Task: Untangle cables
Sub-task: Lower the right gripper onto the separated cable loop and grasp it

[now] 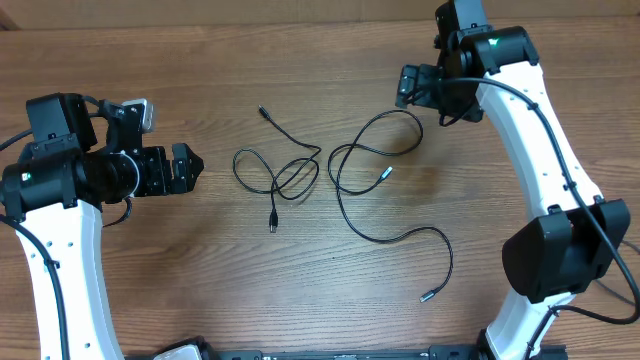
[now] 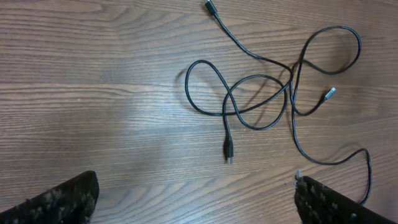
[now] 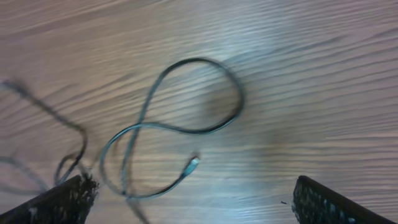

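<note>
My left jaws: spread wide, empty, over the table (image 1: 300,300), just left of the cables (image 1: 300,170). Shorter cable (image 2: 226,124) lies in a pretzel loop at centre. Longer, silver-tipped cable (image 2: 291,118) lies just to its right and trails toward the near edge. My right jaws: spread, empty, by that cable's far loop.

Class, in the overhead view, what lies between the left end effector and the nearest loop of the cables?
Nothing: only bare table separates the left end effector from the cables, clearest in the overhead view.
</note>
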